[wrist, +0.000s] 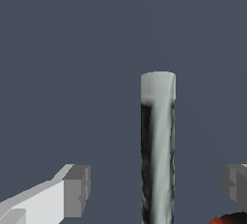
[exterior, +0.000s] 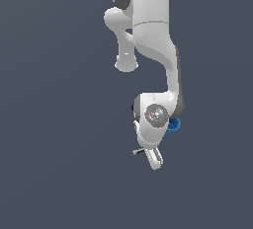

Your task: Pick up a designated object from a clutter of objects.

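1. Presently, item one on my screen: one marker stick [wrist: 157, 146], grey-white with dark streaks and a pale cap end. In the wrist view it stands between the two fingers, nearer neither pad by contact; grey floor shows on both sides of it.
2. In the exterior view I see only the stick's [exterior: 138, 151] small tip, poking out from under the hand toward the exterior view's left, lying on the grey floor [exterior: 59, 173].
3. Gripper [wrist: 154, 189], one: spread wide. I count two fingers [wrist: 72, 189], one pad at each side of the wrist view. Neither pad touches the stick; nothing is held.
4. In the exterior view the gripper [exterior: 154, 158] hangs low over the stick, its white fingers pointing down at the floor. I cannot tell from this view whether the fingertips touch the floor.
5. Spring clamp, one: I see only a red-orange sliver [wrist: 230, 218] at the edge of the wrist view, just below the far finger pad. The rest is out of frame, and in the exterior view it is hidden by the arm.
6. Blue cup [exterior: 173, 125], one: partly hidden behind the wrist, on the exterior view's right of the hand, near the stick but apart from it.
7. Arm [exterior: 148, 35], one: white, reaching down from the top of the exterior view, wrist bent over the clutter.
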### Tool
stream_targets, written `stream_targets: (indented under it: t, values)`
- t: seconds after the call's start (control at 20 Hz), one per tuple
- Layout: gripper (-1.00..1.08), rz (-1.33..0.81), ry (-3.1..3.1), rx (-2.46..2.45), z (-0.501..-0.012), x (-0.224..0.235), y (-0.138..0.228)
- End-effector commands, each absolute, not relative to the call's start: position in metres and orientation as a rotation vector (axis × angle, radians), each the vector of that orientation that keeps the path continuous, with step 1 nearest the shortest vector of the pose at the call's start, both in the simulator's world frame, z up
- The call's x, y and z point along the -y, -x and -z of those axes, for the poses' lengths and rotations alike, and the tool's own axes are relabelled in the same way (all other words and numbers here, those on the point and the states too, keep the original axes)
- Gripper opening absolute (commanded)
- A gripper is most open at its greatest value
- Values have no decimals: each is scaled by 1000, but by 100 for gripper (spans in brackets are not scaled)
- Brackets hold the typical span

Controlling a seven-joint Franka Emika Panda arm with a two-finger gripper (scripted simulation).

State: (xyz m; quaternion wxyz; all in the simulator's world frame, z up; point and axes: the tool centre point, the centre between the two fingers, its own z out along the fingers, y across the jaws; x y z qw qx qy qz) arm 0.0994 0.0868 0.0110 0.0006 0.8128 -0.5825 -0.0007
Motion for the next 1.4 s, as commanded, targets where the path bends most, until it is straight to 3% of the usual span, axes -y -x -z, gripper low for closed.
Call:
stream_targets:
  t: [0.0, 0.05, 0.8, 1.35]
  values:
    - [100, 0, -2554, 1830, -10, -87, -101]
    - [-100, 0, -2554, 1830, -10, -87, -101]
    - [-100, 0, -2554, 1830, -16, -87, -100]
    - [-100, 1, -2553, 1831, -81, -86, -92]
